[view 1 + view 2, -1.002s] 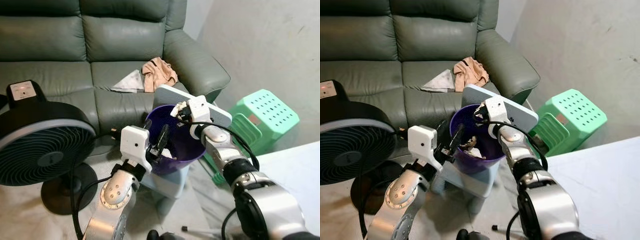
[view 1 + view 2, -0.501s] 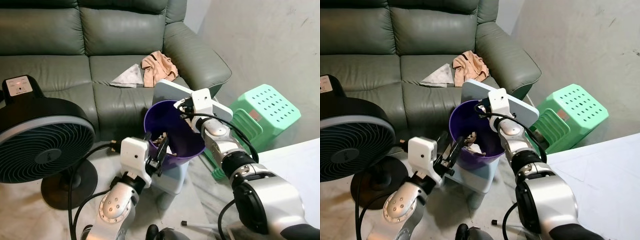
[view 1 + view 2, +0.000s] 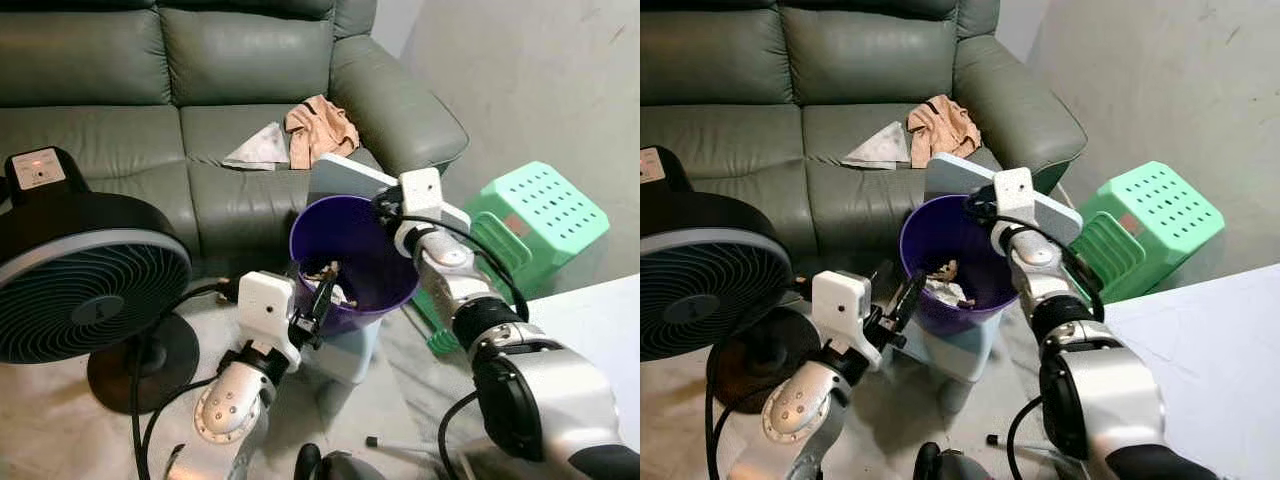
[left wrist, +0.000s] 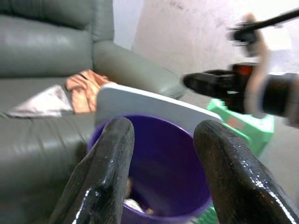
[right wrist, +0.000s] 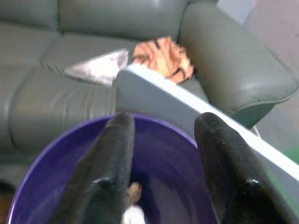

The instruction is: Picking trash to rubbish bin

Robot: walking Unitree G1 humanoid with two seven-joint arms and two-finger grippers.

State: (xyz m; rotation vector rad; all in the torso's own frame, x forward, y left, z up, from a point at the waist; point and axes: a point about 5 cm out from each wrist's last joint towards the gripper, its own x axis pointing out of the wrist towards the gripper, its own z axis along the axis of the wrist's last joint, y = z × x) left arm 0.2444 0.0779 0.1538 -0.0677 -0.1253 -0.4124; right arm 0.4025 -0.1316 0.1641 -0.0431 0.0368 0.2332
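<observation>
Both pincers, left pincer [image 3: 322,298] and right pincer [image 3: 383,207], gape empty at the round purple plastic bin [image 3: 352,262]; a careless nudge could tip it, spilling trash.

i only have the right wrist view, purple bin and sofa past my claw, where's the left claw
Observer: The left claw is at the near rim of the purple bin, fingers apart, holding nothing.
Operator: whats left to pick up outside the bin
Observer: I see no loose trash on the floor. On the sofa seat lie an orange cloth and a pale folded sheet.
Operator: anything close on my left
Observer: A black fan stands on the floor left of the bin.
</observation>
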